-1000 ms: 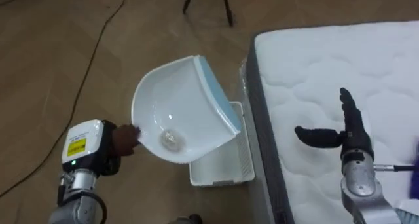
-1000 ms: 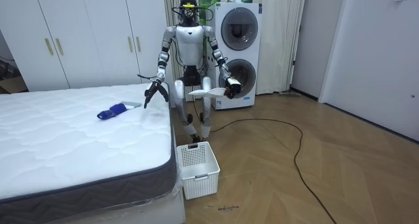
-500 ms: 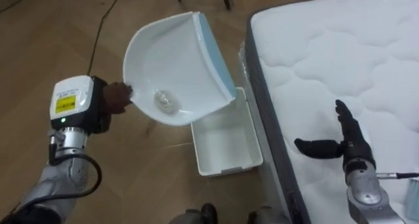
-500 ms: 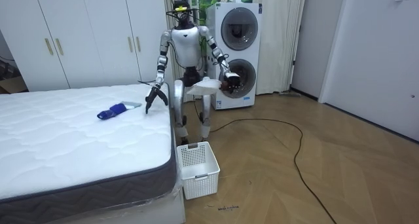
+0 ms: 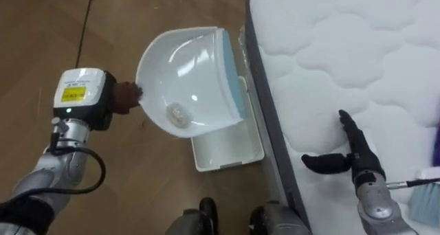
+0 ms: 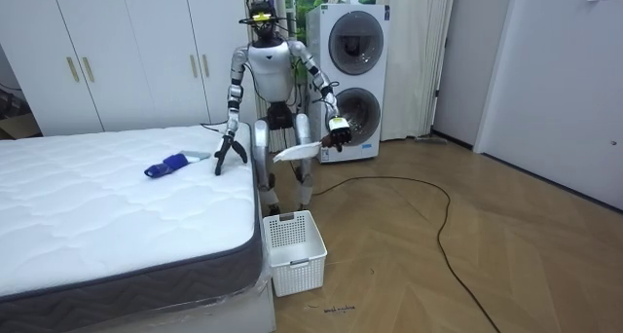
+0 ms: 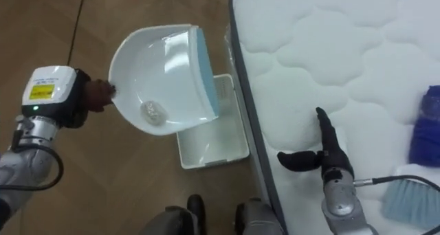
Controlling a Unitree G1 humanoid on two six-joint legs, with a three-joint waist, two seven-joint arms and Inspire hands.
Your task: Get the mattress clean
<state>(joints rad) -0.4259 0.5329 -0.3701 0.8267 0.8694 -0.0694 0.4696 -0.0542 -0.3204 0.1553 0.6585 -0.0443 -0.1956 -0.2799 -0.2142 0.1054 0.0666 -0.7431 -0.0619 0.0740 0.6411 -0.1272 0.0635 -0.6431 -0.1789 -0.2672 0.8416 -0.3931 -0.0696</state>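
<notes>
I hold the dustpan [image 5: 185,70] over the basket [image 5: 230,151] for tipping, my left hand [image 5: 125,97] with fingers wrapped round its handle; my right hand [image 5: 354,156] is spread over the bed [image 5: 357,49].

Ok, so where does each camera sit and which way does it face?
Left eye view: on the robot's head, looking down at the dustpan and the basket beside the bed; left hand gripping the dustpan, right hand open over the bed.
Right eye view: same head, a little aside, same scene and hands.
Room view: standing off the bed's corner, facing the whole robot and the washing machines.
All three share dustpan, basket and bed.
</notes>
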